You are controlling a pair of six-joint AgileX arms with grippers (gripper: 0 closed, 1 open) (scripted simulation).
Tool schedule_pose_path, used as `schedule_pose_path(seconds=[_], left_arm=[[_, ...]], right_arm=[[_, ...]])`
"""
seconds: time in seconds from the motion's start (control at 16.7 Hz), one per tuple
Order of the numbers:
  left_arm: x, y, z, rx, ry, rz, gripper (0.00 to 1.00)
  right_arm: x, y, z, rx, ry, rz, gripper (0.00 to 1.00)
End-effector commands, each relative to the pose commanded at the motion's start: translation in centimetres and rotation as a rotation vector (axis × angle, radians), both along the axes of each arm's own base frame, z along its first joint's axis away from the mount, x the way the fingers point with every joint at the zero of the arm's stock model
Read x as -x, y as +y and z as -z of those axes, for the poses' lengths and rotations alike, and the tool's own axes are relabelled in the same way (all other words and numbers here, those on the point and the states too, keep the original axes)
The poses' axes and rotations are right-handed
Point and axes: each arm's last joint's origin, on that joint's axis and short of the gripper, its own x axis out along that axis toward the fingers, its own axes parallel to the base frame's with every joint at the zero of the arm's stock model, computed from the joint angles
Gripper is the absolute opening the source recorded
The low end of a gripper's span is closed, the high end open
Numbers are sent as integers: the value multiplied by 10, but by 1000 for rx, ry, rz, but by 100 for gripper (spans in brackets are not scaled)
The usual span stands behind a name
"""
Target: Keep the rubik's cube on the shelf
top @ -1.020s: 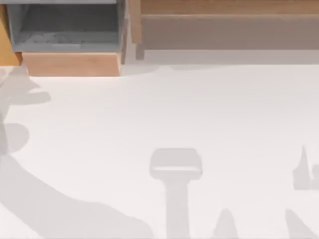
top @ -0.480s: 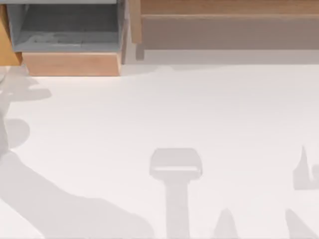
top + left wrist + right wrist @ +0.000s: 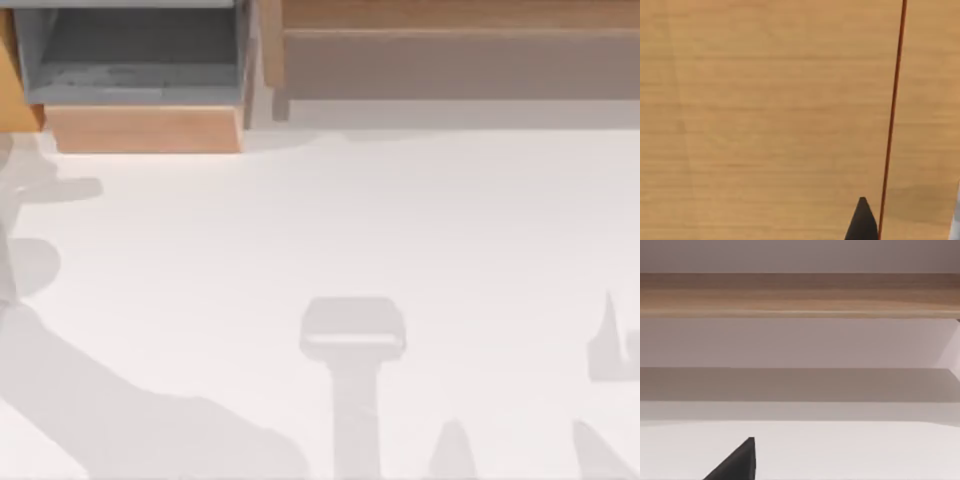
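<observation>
1 grey-lined box compartment (image 3: 135, 60) sits beside the shelf (image 3: 460, 15).

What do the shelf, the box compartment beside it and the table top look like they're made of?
The shelf looks like light-brown wood with faint grain on its ledge, above an open, shadowed space. The box compartment has a light wood-look front and a dull grey lining. The table is plain matte white, with no grain; material unclear.

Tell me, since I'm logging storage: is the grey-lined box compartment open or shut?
Open: the box compartment shows its grey interior from above.
</observation>
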Motion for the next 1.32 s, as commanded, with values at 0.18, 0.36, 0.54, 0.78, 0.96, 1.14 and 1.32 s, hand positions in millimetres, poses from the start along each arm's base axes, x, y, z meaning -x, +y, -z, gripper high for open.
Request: schedule_pose_path(seconds=[0.18, 0.36, 0.54, 0.78, 0.96, 1.14, 1.32], left_arm=[[0, 0, 0, 0, 0, 0, 0], [0, 0, 0, 0, 0, 0, 0], [0, 0, 0, 0, 0, 0, 0], [6, 5, 5, 14, 19, -14, 0], [28, 6, 7, 19, 25, -18, 0], [55, 3, 6, 17, 23, -8, 0], [64, 3, 5, 13, 18, -3, 0]], right_arm=[[0, 0, 0, 0, 0, 0, 100], [0, 0, 0, 0, 0, 0, 100], [0, 0, 0, 0, 0, 0, 100], [0, 0, 0, 0, 0, 0, 100], [0, 0, 0, 0, 0, 0, 100], [0, 0, 0, 0, 0, 0, 100], [0, 0, 0, 0, 0, 0, 100]])
